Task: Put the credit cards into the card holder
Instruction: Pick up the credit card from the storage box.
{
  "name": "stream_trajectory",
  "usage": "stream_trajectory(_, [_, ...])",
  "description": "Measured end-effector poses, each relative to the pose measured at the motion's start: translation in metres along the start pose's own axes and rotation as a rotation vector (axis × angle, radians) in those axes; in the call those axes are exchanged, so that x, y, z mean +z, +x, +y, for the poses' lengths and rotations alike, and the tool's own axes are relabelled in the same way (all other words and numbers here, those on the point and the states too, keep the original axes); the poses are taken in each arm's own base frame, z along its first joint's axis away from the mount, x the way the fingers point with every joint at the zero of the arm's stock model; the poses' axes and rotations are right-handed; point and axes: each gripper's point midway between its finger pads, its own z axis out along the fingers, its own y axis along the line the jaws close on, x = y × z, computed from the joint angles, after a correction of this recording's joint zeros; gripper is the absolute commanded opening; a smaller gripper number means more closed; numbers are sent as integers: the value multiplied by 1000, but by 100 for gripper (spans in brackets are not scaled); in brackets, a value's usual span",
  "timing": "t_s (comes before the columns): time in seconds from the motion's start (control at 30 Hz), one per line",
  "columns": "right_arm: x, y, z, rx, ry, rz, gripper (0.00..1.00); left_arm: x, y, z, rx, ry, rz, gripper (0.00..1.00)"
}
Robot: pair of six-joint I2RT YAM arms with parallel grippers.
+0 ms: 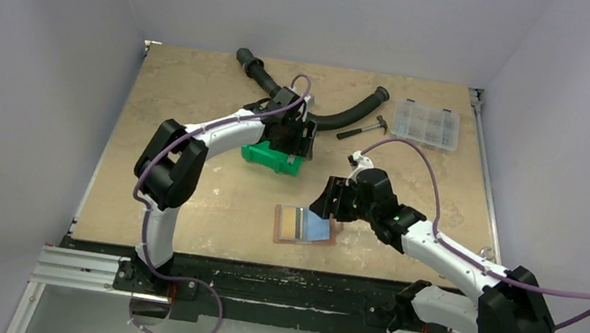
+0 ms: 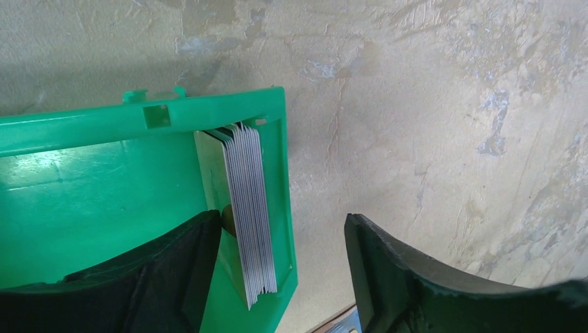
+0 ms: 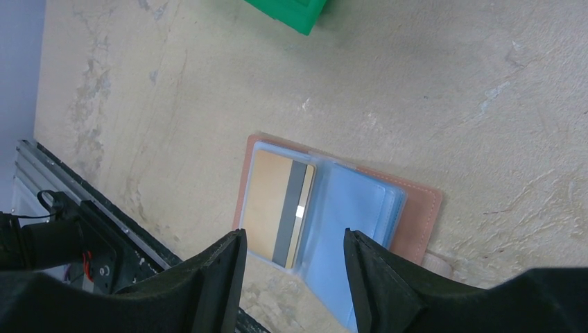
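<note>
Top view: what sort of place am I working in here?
Probably a robot test booth: blank white walls enclose a tan tabletop, a metal rail along its near edge, unrelated props like a hammer.

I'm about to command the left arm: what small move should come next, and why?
Probably nudge the left gripper sideways into the green bin before closing. Its open jaws straddle both the stack of cards and the bin's wall, so closing now would pinch the wall too. The card holder lies open.
</note>
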Motion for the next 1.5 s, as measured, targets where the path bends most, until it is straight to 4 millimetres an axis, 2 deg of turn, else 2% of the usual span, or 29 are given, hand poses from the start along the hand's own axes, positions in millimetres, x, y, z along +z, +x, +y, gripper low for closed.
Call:
stream_trajectory(0.3, [1,-1,1,3,-7,-6,61,-1,-2,-1,-7,2,-8,45])
stream_trajectory(0.5, [2,-2,2,4,-11,-9,61,-1,-2,0,-6,-2,-10,35])
stream_trajectory(0.9, [4,0,3,5,-18,4,60,-10,-10,-1,-4,-9,-40,25])
stream_trajectory(1.03, [5,3,2,6,-18,16,60,-11,-11,0,-3,-13,-44,18])
stream_trajectory(1.27, [5,3,2,6,-19,16,60,-13,-10,4,-2,-42,-34,11])
stream_trajectory(1.5, [7,5,0,8,-12,26,60,-22,-23,6,13,-81,-53,6])
